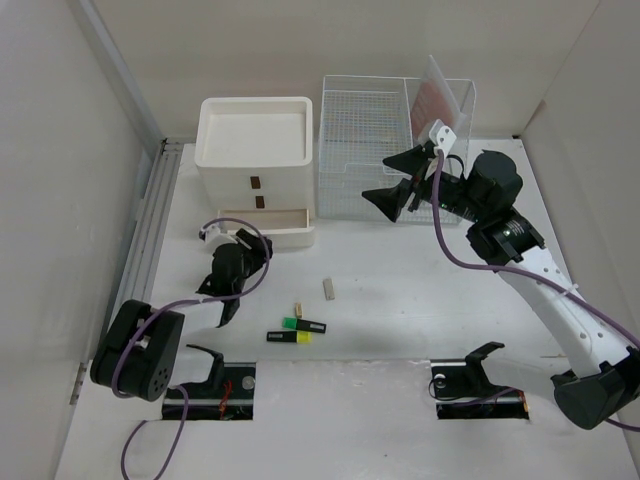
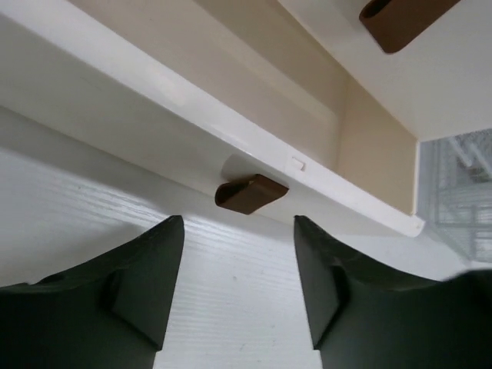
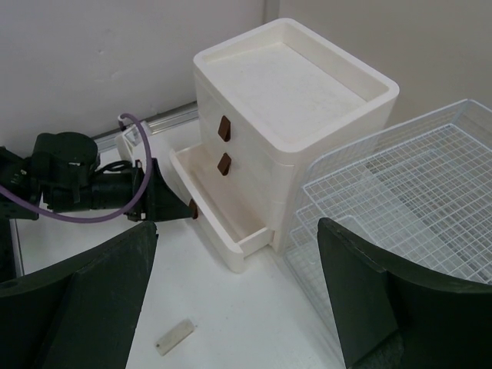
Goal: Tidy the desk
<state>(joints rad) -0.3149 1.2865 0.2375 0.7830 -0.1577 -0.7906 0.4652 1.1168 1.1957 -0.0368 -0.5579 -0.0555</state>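
- the tabletop (image 1: 400,300) is the broad white surface walled in pale beige; everything you see stands or lies on it.
- your left tool (image 2: 238,224) sits low at the near front of the white drawer box (image 1: 255,150). its fingers are parted and grip nothing.
- in the left wrist view, the brown handle (image 2: 250,194) of the bottom drawer (image 1: 265,217) lies just beyond the gap between those fingers, and neither finger touches it.
- that bottom drawer is pulled out toward the near side and looks bare inside. the two drawers above it are closed.
- your right tool (image 1: 393,180) is held over the near edge of the wire basket (image 1: 365,120), spread wide with nothing in it.
- the wire basket stands just right of the drawer box, at the far side of the tabletop.
- a clear stand (image 1: 445,100) with something reddish in it is at the basket's far right corner.
- near the middle, well apart from both tools, lie a small pale block (image 1: 328,289), a green-capped marker (image 1: 303,324) and a yellow-tipped marker (image 1: 290,337).
- the two markers lie close together, just to the near left of the block.
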